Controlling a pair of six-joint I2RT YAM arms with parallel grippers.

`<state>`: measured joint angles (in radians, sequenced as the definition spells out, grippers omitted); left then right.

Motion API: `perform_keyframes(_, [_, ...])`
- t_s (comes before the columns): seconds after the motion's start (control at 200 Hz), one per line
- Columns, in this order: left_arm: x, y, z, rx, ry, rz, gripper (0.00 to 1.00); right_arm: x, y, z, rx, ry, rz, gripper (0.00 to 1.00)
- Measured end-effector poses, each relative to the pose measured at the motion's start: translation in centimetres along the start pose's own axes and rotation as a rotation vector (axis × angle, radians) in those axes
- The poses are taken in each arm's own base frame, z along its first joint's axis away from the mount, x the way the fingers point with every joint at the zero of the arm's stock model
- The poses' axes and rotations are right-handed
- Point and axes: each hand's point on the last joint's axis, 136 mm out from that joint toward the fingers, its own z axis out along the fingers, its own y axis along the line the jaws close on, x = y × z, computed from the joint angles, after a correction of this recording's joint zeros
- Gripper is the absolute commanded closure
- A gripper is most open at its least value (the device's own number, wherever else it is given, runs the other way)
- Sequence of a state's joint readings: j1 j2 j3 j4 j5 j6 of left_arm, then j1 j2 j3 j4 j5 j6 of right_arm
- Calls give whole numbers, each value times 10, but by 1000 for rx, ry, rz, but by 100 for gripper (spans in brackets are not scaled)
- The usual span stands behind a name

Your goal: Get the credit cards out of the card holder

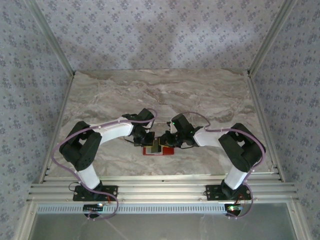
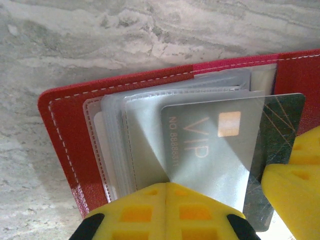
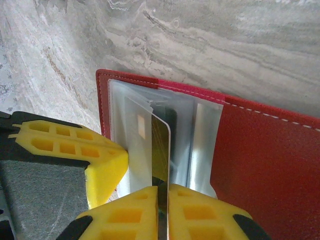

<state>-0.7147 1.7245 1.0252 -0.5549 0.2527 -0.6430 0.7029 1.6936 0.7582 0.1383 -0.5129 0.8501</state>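
Both claws worked at the open card holder, with one credit card partway out.

From above, the card holder (image 1: 159,150) lay open near the front of the worktop (image 1: 150,95), between the left claw (image 1: 148,138) and the right claw (image 1: 169,141), both down at it. In the left wrist view, the left claw (image 2: 165,210) was pressed together on the lip of a clear pocket (image 2: 145,130), and a black VIP credit card (image 2: 210,145) stuck slantwise out. In the right wrist view, the right claw (image 3: 162,215) was nipped on a card seen edge-on, likely the same one. To draw it out well, I judge the right claw should pull straight along the pocket's mouth while the left pins the holder down.
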Motion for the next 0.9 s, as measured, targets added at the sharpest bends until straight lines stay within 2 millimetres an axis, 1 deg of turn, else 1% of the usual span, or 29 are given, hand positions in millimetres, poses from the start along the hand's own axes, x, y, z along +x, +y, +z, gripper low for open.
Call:
perform_keyframes(0.15, [0,1,0,-5,0,-1,95,-1,1,0,-1,-1,2,95])
perform_keyframes(0.35, [0,1,0,-7,-2,-1,93,-1,3,-5,5,-7,-5,97])
perform_keyframes(0.57, [0,1,0,-8,-2,-1,91,-2,6,-28,42,-41,-28,98])
perform_keyframes(0.67, [-1,2,-1,-16,-4,0,86,-3,5,-40,64,-58,-37,99])
perform_keyframes(0.899, [-2,4,-5,-38,-9,-2,79,-3,6,-69,100,-95,-63,99])
